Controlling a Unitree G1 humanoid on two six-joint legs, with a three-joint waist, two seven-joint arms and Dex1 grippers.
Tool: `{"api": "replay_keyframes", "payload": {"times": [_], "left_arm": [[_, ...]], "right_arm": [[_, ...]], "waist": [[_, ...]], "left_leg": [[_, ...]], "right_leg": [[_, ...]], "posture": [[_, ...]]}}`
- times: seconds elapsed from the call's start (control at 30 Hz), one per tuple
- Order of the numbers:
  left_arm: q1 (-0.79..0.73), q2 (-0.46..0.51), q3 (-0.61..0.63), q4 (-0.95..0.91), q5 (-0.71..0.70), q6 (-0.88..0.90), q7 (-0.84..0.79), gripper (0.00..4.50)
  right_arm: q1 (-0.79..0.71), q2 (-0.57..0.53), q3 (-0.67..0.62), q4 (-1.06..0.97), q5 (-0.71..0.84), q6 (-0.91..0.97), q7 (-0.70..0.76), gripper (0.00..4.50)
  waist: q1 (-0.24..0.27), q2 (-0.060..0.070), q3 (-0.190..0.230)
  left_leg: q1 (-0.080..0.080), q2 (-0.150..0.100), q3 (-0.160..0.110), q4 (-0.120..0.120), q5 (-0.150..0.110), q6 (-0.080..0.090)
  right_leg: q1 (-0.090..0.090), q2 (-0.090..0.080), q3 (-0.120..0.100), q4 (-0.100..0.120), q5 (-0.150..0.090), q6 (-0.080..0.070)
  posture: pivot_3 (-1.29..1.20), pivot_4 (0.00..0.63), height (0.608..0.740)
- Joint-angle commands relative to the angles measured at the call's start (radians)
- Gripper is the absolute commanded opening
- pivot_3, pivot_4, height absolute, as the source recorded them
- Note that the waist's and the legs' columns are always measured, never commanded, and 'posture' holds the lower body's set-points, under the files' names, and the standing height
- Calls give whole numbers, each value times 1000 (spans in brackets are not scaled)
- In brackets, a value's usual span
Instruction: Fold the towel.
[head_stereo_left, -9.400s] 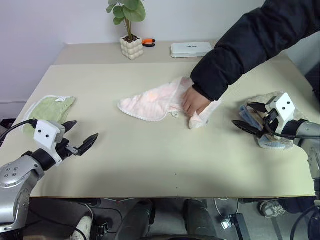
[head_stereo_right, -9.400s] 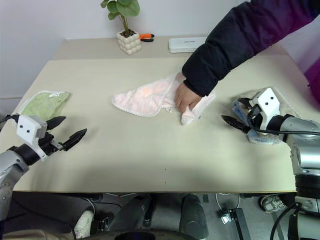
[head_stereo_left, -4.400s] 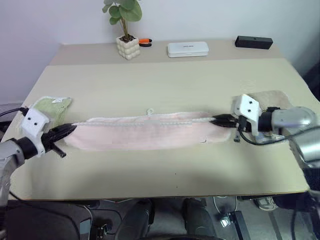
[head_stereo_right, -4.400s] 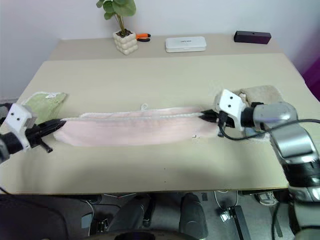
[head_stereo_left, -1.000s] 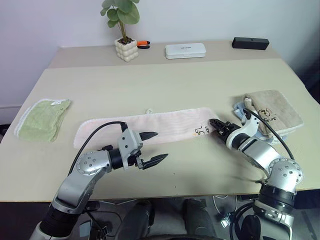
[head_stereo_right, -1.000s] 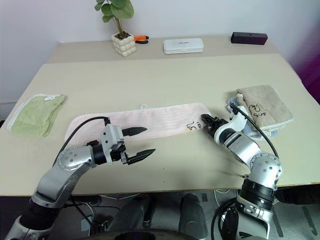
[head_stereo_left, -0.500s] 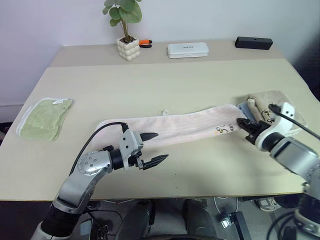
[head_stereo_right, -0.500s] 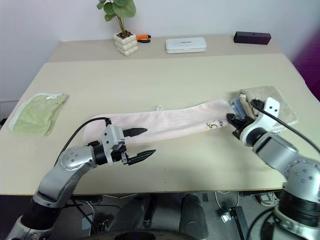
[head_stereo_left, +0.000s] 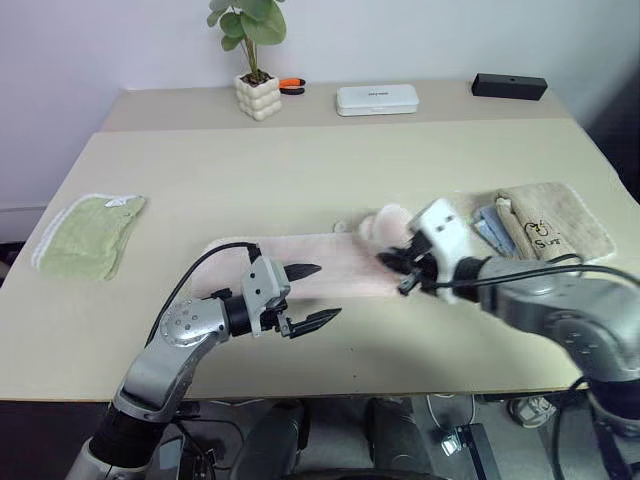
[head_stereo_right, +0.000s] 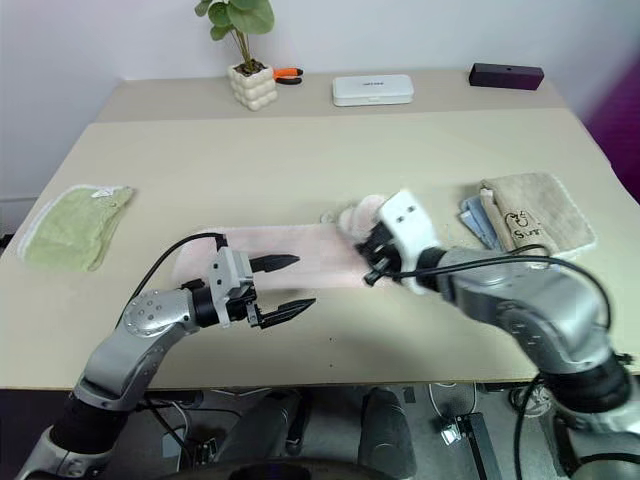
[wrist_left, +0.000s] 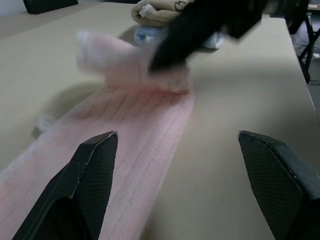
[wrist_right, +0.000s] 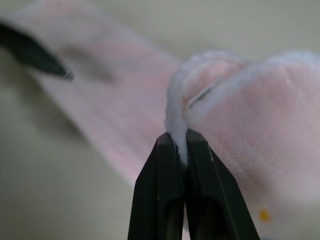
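Your right hand (wrist_right: 180, 145) is clamped on the whitish edge trim of the pink towel (head_stereo_left: 330, 268), holding that end lifted and curled over the strip. The rest of the towel lies flat along the middle of the bench (head_stereo_left: 300, 170). Your left hand (head_stereo_left: 318, 294) hovers at the towel's near edge, toward its other end, fingers (wrist_left: 95, 165) spread wide, nothing between them. Beyond the towel's lifted end sits the folded tan towel (head_stereo_left: 555, 228); beyond its flat end, the green towel (head_stereo_left: 88, 235).

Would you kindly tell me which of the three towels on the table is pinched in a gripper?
The pink towel: the right gripper is shut on its edge. The green towel and the tan towel lie untouched at either side.
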Motion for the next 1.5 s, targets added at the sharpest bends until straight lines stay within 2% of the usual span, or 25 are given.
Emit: {"api": "replay_keyframes", "payload": {"times": [0.03,0.17,0.2,0.3,0.47,0.57,0.6,0.7,0.83,0.87,1.03,1.2,1.4,1.47,1.5], "left_arm": [[15,13,12,-55,2,7,16,3931],[25,21,15,-68,1,15,27,3931],[26,22,15,-70,0,16,30,3931],[29,26,16,-72,-2,17,33,3931],[31,32,36,-64,-9,18,39,3931],[29,35,57,-50,-13,16,45,3931],[30,36,65,-45,-14,16,47,3931],[32,41,82,-36,-14,14,49,3931],[43,49,99,-33,-11,12,52,3931],[47,51,101,-36,-11,13,54,3931],[72,54,114,-53,-11,20,71,3931],[125,52,134,-87,-15,32,105,3931],[225,22,216,-164,-70,89,187,3931],[285,2,261,-206,-118,142,230,3931],[315,-11,282,-225,-139,163,252,4180]], "right_arm": [[-34,52,57,18,-111,-50,35,59],[-31,102,55,41,-166,-59,64,59],[-27,116,43,46,-171,-56,66,318],[-2,120,-2,12,-141,-55,128,1430],[74,64,-130,-60,-128,-105,220,3954],[94,73,-253,-26,-91,-130,247,3954],[89,86,-288,1,-84,-129,242,3696],[74,89,-299,72,-138,-165,249,2487],[46,138,-206,217,-258,-281,282,368],[47,154,-181,240,-282,-309,296,81],[43,233,-32,411,-450,-463,337,81],[58,287,39,524,-556,-543,357,81],[51,257,-68,404,-519,-549,404,81],[18,217,-103,348,-500,-541,448,601],[2,195,-111,322,-493,-539,475,954]], "waist": [[-1,0,0],[0,0,0],[0,0,0],[0,0,0],[0,0,0],[0,0,0],[-1,0,0],[-1,0,0],[-3,0,0],[-3,0,0],[-3,0,0],[-3,0,0],[-3,0,0],[-2,0,0],[-3,0,0]], "left_leg": [[0,0,0,0,0,0],[0,0,0,0,0,0],[0,0,0,0,0,0],[0,0,-1,0,0,0],[0,0,-1,0,0,0],[0,0,0,0,0,0],[0,0,0,0,0,0],[1,0,0,0,0,0],[1,0,0,0,0,0],[1,0,0,-1,0,0],[1,0,0,-1,0,0],[1,0,0,-1,0,-1],[2,1,-1,-1,0,-2],[2,1,-1,0,0,-2],[1,1,-1,0,-1,-2]], "right_leg": [[0,0,0,0,0,0],[0,0,0,0,0,0],[0,0,0,0,0,0],[0,0,0,0,0,0],[0,0,0,0,0,0],[0,0,0,0,0,0],[0,0,0,0,0,0],[0,1,0,1,1,0],[0,1,0,0,1,0],[0,1,0,1,1,0],[-1,1,0,1,1,0],[-1,1,1,2,1,-1],[0,2,1,2,1,-1],[-1,2,1,2,1,-1],[-1,3,1,2,1,-1]], "posture": [[0,150,740],[0,150,740],[0,150,740],[0,150,740],[0,150,740],[0,150,740],[0,150,740],[0,150,740],[0,150,740],[0,150,740],[0,150,740],[0,150,740],[0,150,740],[0,150,740],[0,150,740]]}}
